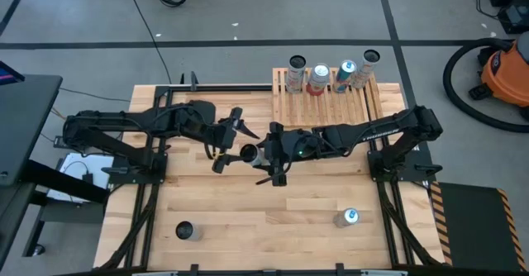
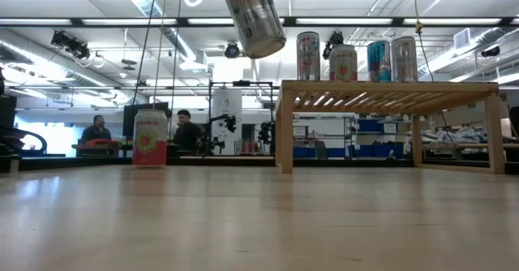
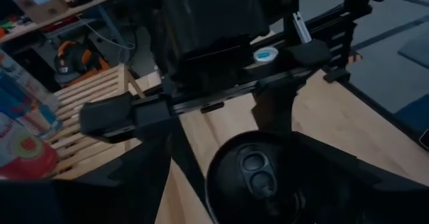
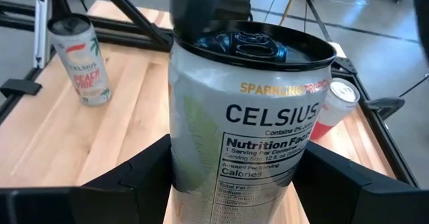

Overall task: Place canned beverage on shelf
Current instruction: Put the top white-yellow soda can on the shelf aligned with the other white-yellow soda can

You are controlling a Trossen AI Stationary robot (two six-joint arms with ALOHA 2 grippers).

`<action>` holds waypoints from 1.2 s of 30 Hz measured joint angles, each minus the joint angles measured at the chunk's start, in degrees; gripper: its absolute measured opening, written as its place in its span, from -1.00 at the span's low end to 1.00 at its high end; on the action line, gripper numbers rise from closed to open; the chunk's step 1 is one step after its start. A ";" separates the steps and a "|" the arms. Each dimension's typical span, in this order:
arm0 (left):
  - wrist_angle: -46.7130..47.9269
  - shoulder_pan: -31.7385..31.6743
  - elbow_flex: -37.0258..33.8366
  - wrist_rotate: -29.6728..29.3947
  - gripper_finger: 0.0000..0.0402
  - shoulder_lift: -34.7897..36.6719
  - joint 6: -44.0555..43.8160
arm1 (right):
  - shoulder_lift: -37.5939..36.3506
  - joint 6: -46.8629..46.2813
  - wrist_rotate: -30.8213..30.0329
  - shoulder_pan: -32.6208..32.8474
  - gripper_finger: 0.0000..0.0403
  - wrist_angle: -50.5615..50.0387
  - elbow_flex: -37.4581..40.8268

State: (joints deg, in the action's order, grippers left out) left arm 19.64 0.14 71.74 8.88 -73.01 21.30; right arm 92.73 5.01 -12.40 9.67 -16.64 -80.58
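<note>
A silver can (image 1: 247,153) is held aloft at the centre of the high view, between both arms. In the low view the can (image 2: 253,15) hangs at the upper middle of the frame, its long axis tilted off vertical, lower end toward the right. The right gripper (image 4: 234,177) is clamped on the can body. Whether the left gripper (image 1: 225,144) grips or stands apart cannot be told. The shelf (image 1: 329,102), upper right, carries four upright cans (image 1: 319,78).
</note>
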 joint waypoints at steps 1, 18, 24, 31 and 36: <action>0.15 0.02 -0.06 -0.02 0.49 -0.02 0.02 | 0.00 0.13 0.02 -0.02 0.32 -0.20 0.00; 0.48 0.02 -0.17 -1.01 0.49 -0.07 -1.40 | -0.04 -0.19 -0.44 0.00 0.32 0.09 -0.09; -1.28 0.02 -0.30 -1.13 0.49 -0.11 -2.65 | -0.19 -0.29 -0.44 0.00 0.32 0.14 -0.20; -5.81 -0.53 -0.37 -1.41 0.49 -0.22 -2.65 | -0.24 -0.31 -0.09 0.00 0.32 0.50 -0.28; -7.00 -1.72 -0.38 -1.39 0.49 -0.22 -5.72 | -0.24 0.70 -0.13 -0.04 0.32 0.48 -0.28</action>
State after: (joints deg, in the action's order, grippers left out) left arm 12.64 -1.58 71.36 7.49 -73.23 15.58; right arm 92.49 5.71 -12.53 9.63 -16.16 -80.86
